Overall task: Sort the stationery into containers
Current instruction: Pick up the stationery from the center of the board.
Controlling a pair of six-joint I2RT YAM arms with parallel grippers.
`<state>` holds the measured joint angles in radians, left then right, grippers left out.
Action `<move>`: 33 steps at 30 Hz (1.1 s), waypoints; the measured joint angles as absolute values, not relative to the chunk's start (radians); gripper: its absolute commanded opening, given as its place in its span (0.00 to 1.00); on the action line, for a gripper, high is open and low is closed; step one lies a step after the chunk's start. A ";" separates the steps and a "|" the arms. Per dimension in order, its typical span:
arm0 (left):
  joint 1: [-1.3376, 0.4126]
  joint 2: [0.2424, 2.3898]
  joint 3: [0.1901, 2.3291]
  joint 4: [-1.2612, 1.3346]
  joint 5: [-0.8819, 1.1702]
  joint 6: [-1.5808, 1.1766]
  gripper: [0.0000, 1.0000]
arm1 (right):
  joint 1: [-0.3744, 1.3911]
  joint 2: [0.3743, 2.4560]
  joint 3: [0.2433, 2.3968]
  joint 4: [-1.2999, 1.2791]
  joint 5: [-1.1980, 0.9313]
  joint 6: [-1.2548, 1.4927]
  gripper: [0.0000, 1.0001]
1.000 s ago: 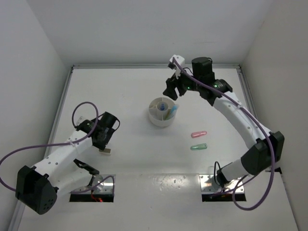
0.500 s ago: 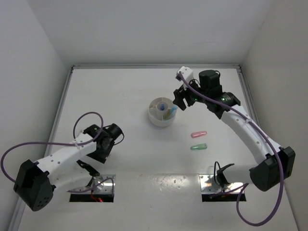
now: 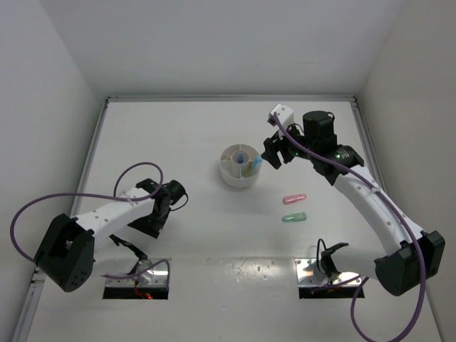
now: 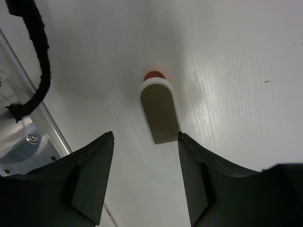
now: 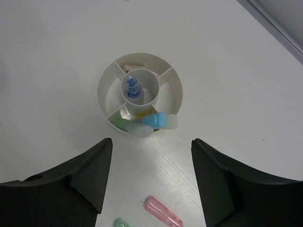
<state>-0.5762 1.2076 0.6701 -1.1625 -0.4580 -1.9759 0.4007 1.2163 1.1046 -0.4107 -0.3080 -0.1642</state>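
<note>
The round white bowl (image 3: 240,165) with inner compartments holds a blue-clear pen (image 5: 132,87) in its centre. A light blue marker (image 5: 158,120) and a green marker (image 5: 132,126) lean over its near rim (image 5: 102,94). A pink marker (image 3: 294,199) and a second green marker (image 3: 293,217) lie on the table right of the bowl. My right gripper (image 5: 151,161) is open and empty, above the table just right of the bowl. My left gripper (image 4: 145,156) is open, low over a tan eraser (image 4: 159,111). The eraser's near end lies between the fingertips, by the right finger (image 4: 194,165).
A small pale eraser (image 5: 135,67) lies in the bowl's far compartment. A metal rail (image 4: 28,127) runs along the table's left edge, well to the left of my left gripper. White walls enclose the table on three sides.
My left gripper has moved toward the near edge and down over the tan eraser. My right gripper has drawn back to the right, away from over the bowl.
</note>
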 measured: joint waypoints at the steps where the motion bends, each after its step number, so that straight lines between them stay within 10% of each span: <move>1: -0.569 1.215 0.672 -1.150 -0.461 -1.976 0.62 | 0.400 1.212 1.102 -0.406 -0.311 -0.164 0.68; 15: -0.440 1.248 0.620 -1.048 -0.467 -1.976 0.59 | 0.386 1.203 1.085 -0.397 -0.331 -0.161 0.68; 20: -0.403 1.262 0.586 -1.021 -0.459 -1.972 0.26 | 0.382 1.203 1.085 -0.396 -0.334 -0.157 0.68; 21: -0.396 1.269 0.586 -1.013 -0.461 -1.964 0.03 | 0.382 1.203 1.085 -0.397 -0.334 -0.157 0.68; 33: -0.508 1.288 0.830 -1.029 -0.459 -1.873 0.00 | 0.374 1.200 1.056 -0.382 -0.328 -0.157 0.63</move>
<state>-0.5076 1.2877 0.8299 -1.0286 -0.4595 -1.8729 0.3740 1.1999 1.0557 -0.3824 -0.3283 -0.1570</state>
